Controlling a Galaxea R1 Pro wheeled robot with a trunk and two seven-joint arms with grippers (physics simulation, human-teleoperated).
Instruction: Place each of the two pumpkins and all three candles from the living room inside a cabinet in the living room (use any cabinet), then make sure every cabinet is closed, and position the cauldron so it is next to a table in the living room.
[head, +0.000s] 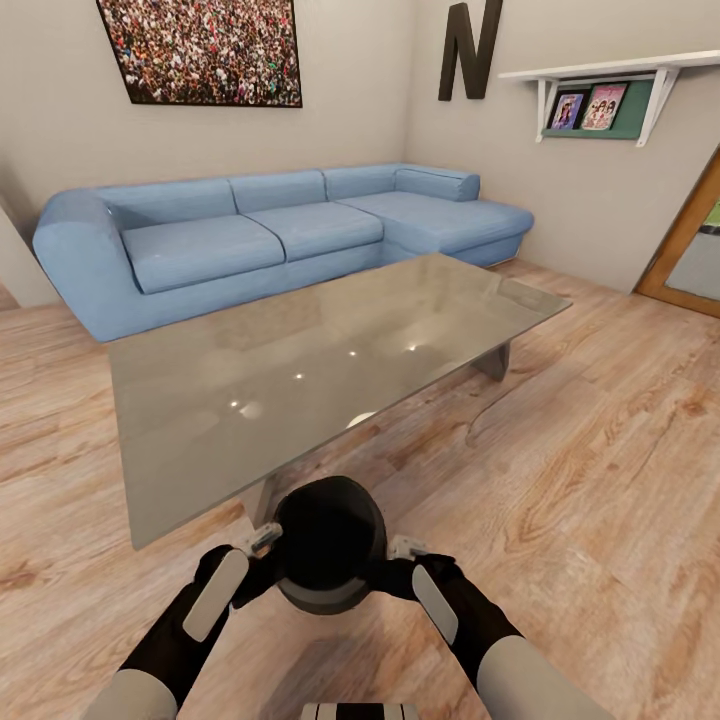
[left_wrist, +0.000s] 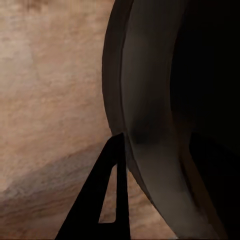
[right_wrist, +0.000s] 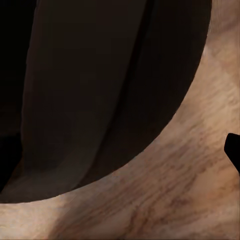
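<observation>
I have the cauldron (head: 330, 545) between both arms, the left gripper (head: 262, 540) on one side of its rim and the right gripper (head: 405, 549) on the other. Each wrist view has a finger outside the rim wall, but I judge only the left clamped on the rim, the right wide open, though the inner fingers are hidden in the dark mouth. The pot hangs just short of the bench's (head: 320, 370) near edge, over the wood floor (head: 600, 480), so I'd call the cauldron step nearly done. No pumpkins, candles or cabinet are in sight here, so I can't judge those steps. Beyond the grippers the glossy edge overhangs; bare floor opens wide on the right-gripper side, with the blue sofa (head: 270, 235) well beyond.
</observation>
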